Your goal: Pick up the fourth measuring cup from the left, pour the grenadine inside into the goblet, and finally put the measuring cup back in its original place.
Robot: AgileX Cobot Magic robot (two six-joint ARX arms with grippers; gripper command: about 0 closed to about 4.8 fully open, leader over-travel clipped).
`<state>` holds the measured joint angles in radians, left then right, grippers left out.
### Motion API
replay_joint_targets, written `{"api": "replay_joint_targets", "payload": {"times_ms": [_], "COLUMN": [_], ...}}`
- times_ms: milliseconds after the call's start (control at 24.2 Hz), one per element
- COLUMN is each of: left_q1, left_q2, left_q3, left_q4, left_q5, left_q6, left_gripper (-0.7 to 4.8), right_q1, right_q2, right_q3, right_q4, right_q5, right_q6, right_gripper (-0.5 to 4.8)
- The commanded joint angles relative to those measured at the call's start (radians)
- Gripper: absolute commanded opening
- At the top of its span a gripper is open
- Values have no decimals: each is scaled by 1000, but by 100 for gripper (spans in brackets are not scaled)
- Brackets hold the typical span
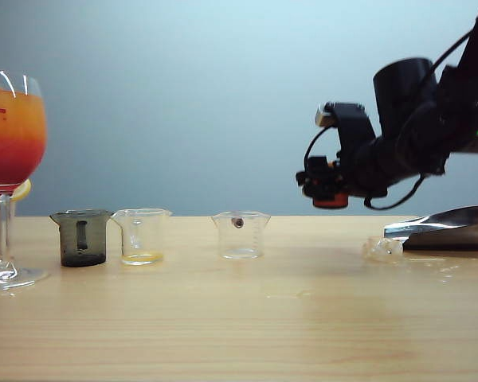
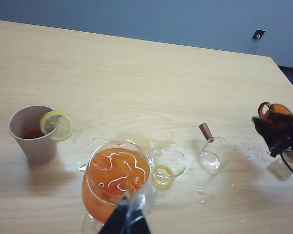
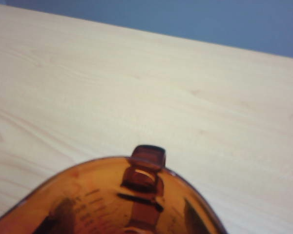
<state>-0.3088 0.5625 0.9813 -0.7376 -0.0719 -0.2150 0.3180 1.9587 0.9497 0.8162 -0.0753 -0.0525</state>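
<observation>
The fourth measuring cup (image 1: 331,200), amber-red, hangs in the air at the right, well above the table, with my right gripper (image 1: 327,187) shut on it. In the right wrist view the cup (image 3: 112,200) fills the near edge, and I cannot tell whether liquid is in it. From the left wrist view the cup (image 2: 273,111) shows at the far side. The goblet (image 1: 12,143) stands at the far left, orange above a dark red layer of grenadine (image 1: 12,163). My left gripper (image 2: 124,222) is held high above the table, fingers together, holding nothing.
Right of the goblet stand a smoky grey cup (image 1: 82,237), a clear cup with yellow dregs (image 1: 141,235) and a clear cup (image 1: 240,235). A small clear lump (image 1: 382,249) and a shiny metal utensil (image 1: 446,227) lie at the right. A paper cup with lemon (image 2: 33,132) stands behind the goblet.
</observation>
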Motion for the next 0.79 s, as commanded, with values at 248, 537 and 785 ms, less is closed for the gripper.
{"api": "replay_joint_targets", "payload": {"times_ms": [248,537,785], "left_q1": [0,0,0], "left_q2": [0,0,11], "left_q3": [2,2,2], "left_q4": [14,14,14], "left_q5": [1,1,1], "left_q6": [-2,-2,-2], "left_gripper": [-5,-5,-5], "right_q1": [-4,-4,-4], "right_q2": [108,137,137], "right_q3": [3,4,5], "right_q4": [111,126,114], "right_q5": [-5,-5,-6], "right_q6": [62,79,79], "right_gripper": [13,100,236]}}
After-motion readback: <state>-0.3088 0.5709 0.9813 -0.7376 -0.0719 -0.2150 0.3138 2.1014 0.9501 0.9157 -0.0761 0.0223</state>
